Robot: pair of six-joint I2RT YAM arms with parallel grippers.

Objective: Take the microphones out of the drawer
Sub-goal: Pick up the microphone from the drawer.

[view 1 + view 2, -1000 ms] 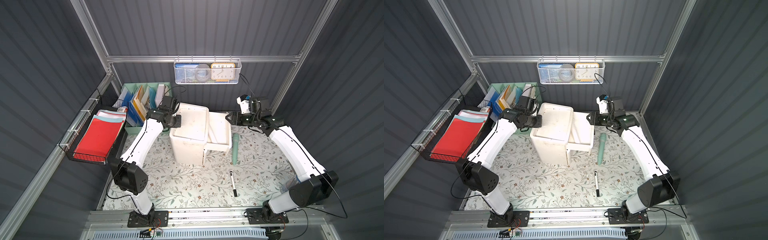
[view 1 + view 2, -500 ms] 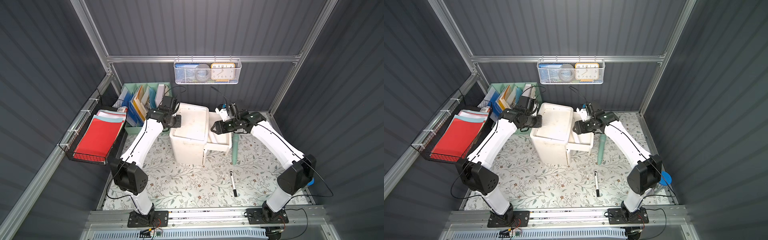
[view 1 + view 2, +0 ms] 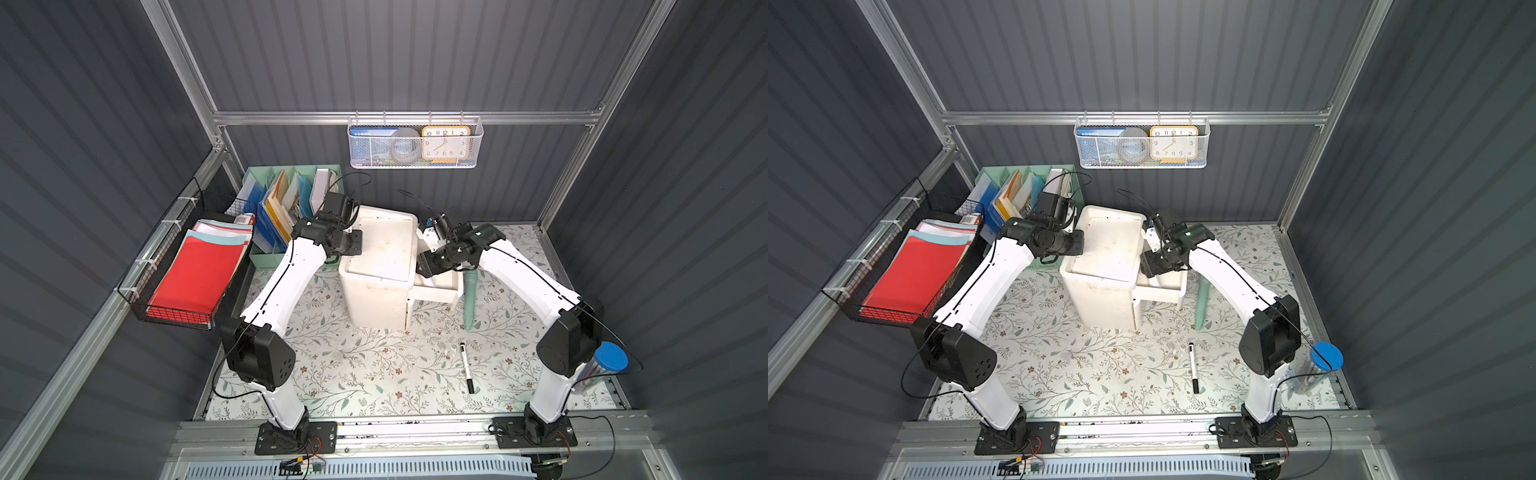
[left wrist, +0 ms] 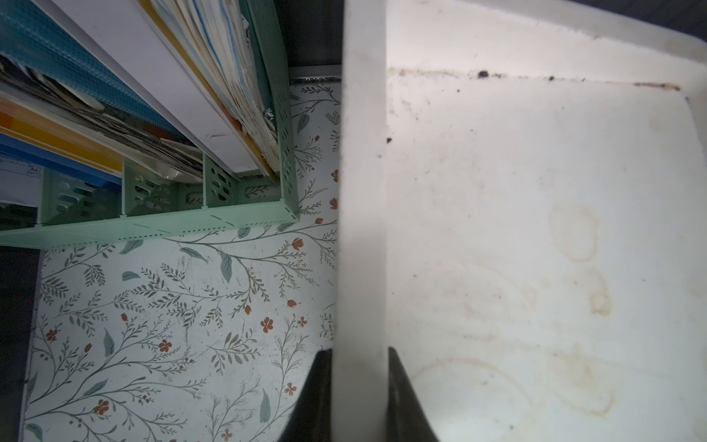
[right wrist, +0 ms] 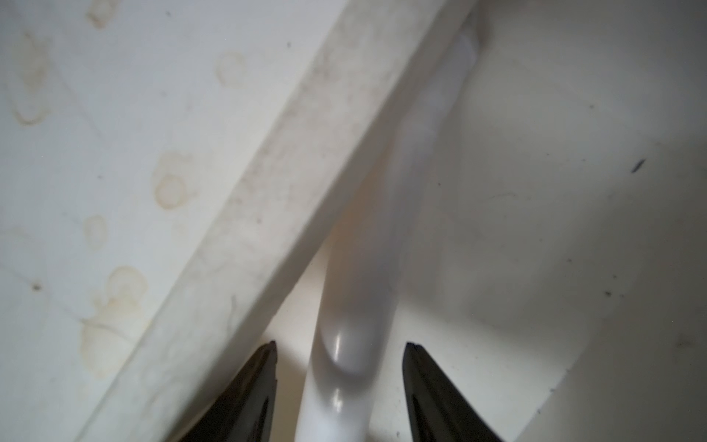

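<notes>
A white drawer cabinet [image 3: 382,249] stands mid-table with its top drawer [image 3: 440,291] pulled out to the right. In the right wrist view, a glossy white microphone [image 5: 355,306] lies in the drawer along the cabinet's edge. My right gripper [image 5: 338,344] is open and straddles it, with a gap on each side. In both top views that gripper [image 3: 424,268] [image 3: 1148,268] reaches down into the drawer [image 3: 1163,293] and hides the microphone. My left gripper [image 4: 359,350] is shut on the cabinet's left top rim [image 4: 361,191].
A teal tapered object [image 3: 469,299] lies on the table right of the drawer, and a black marker [image 3: 466,368] nearer the front. A green file organizer [image 3: 291,199] and a wire tray of red folders [image 3: 195,274] stand left. A blue-lidded jar [image 3: 609,361] is front right.
My right arm has swung from the back right over to the open drawer and lowered its gripper into it. The left arm has not moved.
</notes>
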